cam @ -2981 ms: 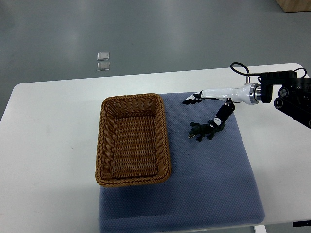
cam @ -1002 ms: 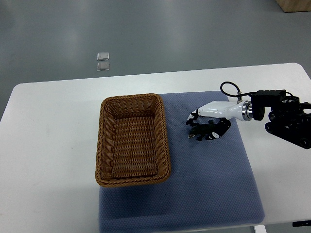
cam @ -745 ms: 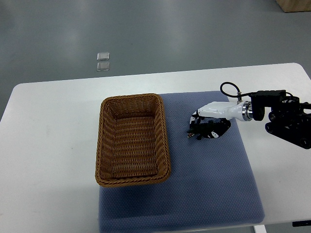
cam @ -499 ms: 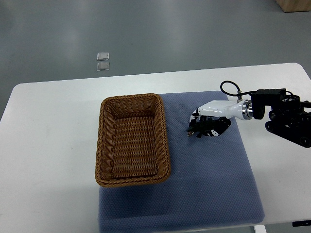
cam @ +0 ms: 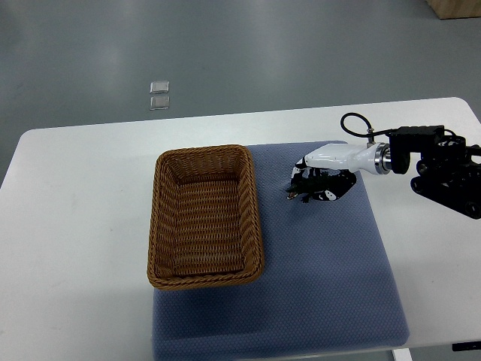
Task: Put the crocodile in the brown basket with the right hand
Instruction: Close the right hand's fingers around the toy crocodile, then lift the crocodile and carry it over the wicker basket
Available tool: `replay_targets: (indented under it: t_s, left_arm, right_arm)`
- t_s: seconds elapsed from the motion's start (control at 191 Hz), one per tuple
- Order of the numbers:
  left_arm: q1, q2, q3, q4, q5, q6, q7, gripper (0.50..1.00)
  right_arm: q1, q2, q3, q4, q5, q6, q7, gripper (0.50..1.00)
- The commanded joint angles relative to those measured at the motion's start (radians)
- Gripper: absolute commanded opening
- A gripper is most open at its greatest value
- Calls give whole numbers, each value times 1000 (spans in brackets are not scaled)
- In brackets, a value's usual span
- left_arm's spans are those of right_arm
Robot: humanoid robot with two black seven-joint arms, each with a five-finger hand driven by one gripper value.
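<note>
The right robot hand point(cam: 322, 171) reaches in from the right edge, its white shell stretched out level and pointing left over the mat point(cam: 323, 286). Its black wrist block and a looped cable sit over the bare worktop point(cam: 83, 226) near the right edge. The dark fingers point(cam: 325, 192) curl down under the shell and close around the crocodile point(cam: 303, 192), whose dark body pokes out on the left below the fingertips. Whether the toy touches the mat or hangs just above it cannot be told.

The crocodile is over the upper part of the mat, near the basket point(cam: 204, 151) but apart from it, with a strip of bare mat between. The basket stands upright with its left side on the mat's left edge, its long side facing the robot hand and its open top unobstructed. The mat's lower end is bare, as is the worktop to the basket's left.
</note>
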Motion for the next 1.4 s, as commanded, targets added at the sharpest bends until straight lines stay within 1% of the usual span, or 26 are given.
replay_targets:
  t_s: [0.0,0.178,0.478,0.64,0.897,1.091,1.265,1.396]
  left_arm:
    - [0,0,0,0,-1,0,0,1000]
    - [0,0,0,0,-1,0,0,1000]
    - [0,0,0,0,1,0,0,1000]
    - [0,0,0,0,-1,0,0,1000]
    - [0,0,0,0,1,0,0,1000]
    - [0,0,0,0,1,0,0,1000]
    - [0,0,0,0,-1,0,0,1000]
    - [0,0,0,0,-1,0,0,1000]
  right_arm:
    - [9,-5,1,0,6,0,2,500]
    - [23,-9,12,0,15,5,22,500]
    - [69,-8,17,0,26,11,35,500]
    - [103,12,18,5,26,12,36,500]
    - [155,118,24,8,32,6,45,500]
    - [193,225,23,8,32,5,44,502]
    - [187,308,8,-1,21,5,41,504]
    - [167,339,6,-5,18,3,39,511]
